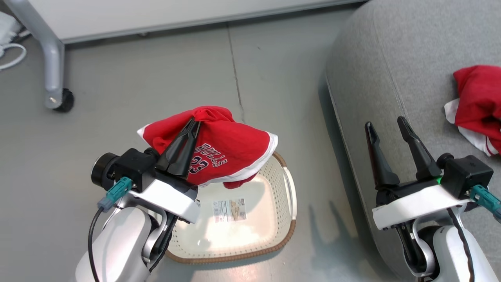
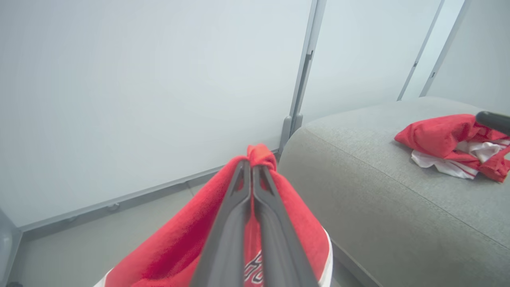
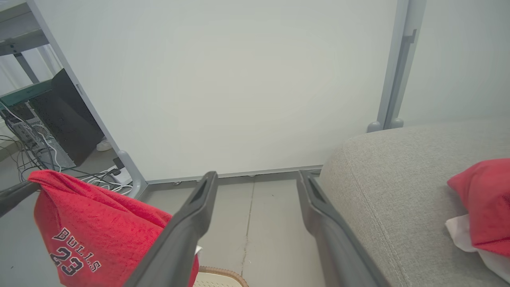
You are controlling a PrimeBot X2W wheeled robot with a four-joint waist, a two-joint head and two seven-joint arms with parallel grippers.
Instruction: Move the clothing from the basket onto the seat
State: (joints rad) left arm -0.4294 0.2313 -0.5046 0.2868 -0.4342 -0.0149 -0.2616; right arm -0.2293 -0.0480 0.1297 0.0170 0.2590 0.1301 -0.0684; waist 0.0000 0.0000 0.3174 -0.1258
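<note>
Red jersey (image 1: 231, 147) — we see it pinched at its top fold by the left claw (image 1: 194, 122), which is clenched tight, and hanging over the white basket (image 1: 288, 196) at centre frame. A barcode sticker (image 1: 229, 210) shows on the basket's floor. Our right claw (image 1: 387, 126) stands released at lower right, empty, against the grey seat (image 1: 391, 58) — the other red garment (image 1: 479, 103) lies there at the right edge.

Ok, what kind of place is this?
Probably a lab or office mocked up as a home: grey sofa on a bare floor, white partition on wheeled legs, a computer with loose cables.
</note>
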